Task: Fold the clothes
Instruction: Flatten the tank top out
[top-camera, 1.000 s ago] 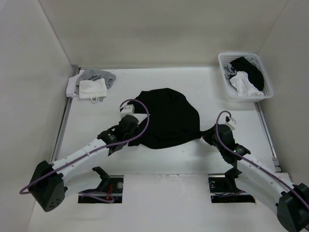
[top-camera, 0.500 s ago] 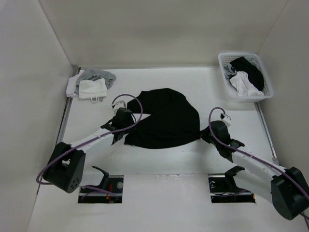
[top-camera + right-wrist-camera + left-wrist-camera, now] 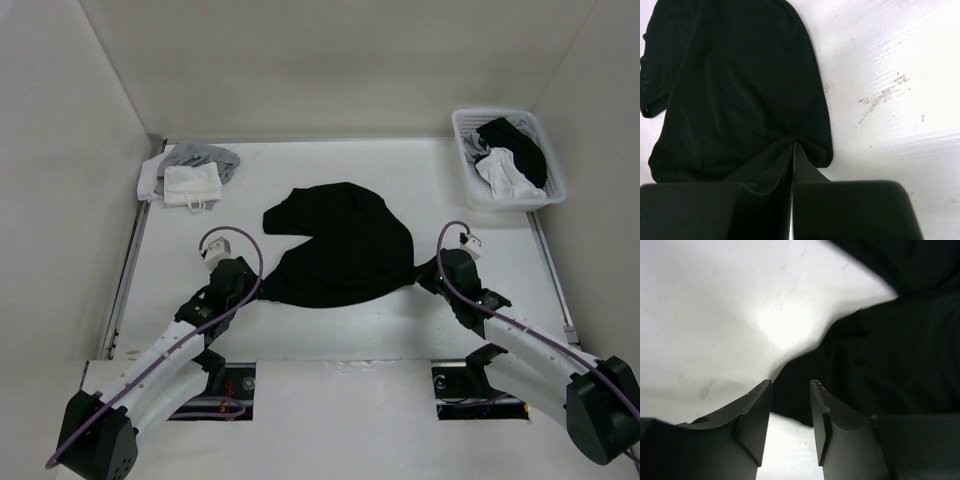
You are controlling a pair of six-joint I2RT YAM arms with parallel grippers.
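from above, the black shirt [image 3: 340,245] lies crumpled mid-surface [image 3: 330,170], with the left hand [image 3: 250,288] at its 8 o'clock edge and the right hand [image 3: 435,272] at 4 o'clock. left wrist: fingers spread and empty, cloth edge just ahead; best to take a single layer before closing. right wrist: fingers pressed together, pinching the shirt's edge; pull it gently taut

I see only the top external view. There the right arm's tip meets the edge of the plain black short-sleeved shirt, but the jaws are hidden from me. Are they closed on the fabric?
Observer: Yes. The right wrist view shows the right jaws shut, with a pucker of the plain black short-sleeved shirt pinched between them.
Operator: And the left jaws?
Observer: The left wrist view shows them apart, gripping nothing; the shirt's edge lies on the white table just beyond their tips.
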